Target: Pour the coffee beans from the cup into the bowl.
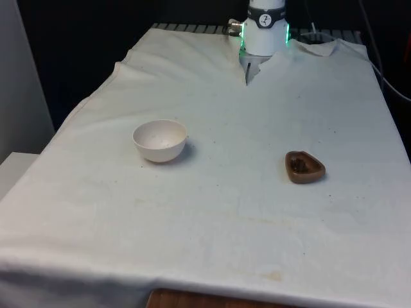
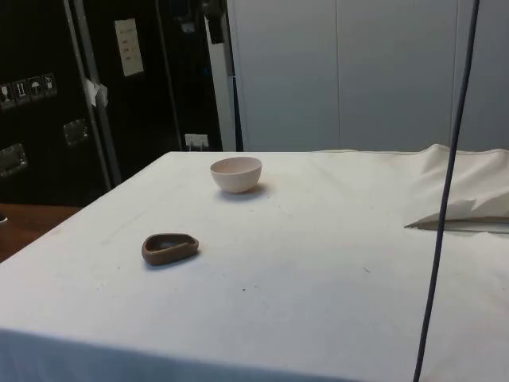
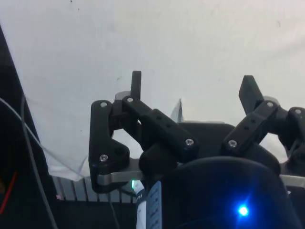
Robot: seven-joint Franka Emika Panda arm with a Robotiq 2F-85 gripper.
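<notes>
A low brown cup (image 1: pixel 304 167) with dark coffee beans in it sits on the white cloth toward the front view's right; it lies left of the middle in the side view (image 2: pixel 169 247). A white bowl (image 1: pixel 160 140) stands upright toward the front view's left, farther back in the side view (image 2: pixel 236 173). In the wrist view my gripper (image 3: pixel 193 86) is open over bare white cloth, nothing between its black fingers (image 3: pixel 136 84). It hangs high, far from both cup and bowl.
The robot's white base (image 1: pixel 264 29) stands at the table's far end, where the cloth (image 1: pixel 257 64) is bunched into folds. A dark cable (image 2: pixel 445 183) hangs down across the side view's right. A wooden table edge (image 1: pixel 192 299) peeks out at the front.
</notes>
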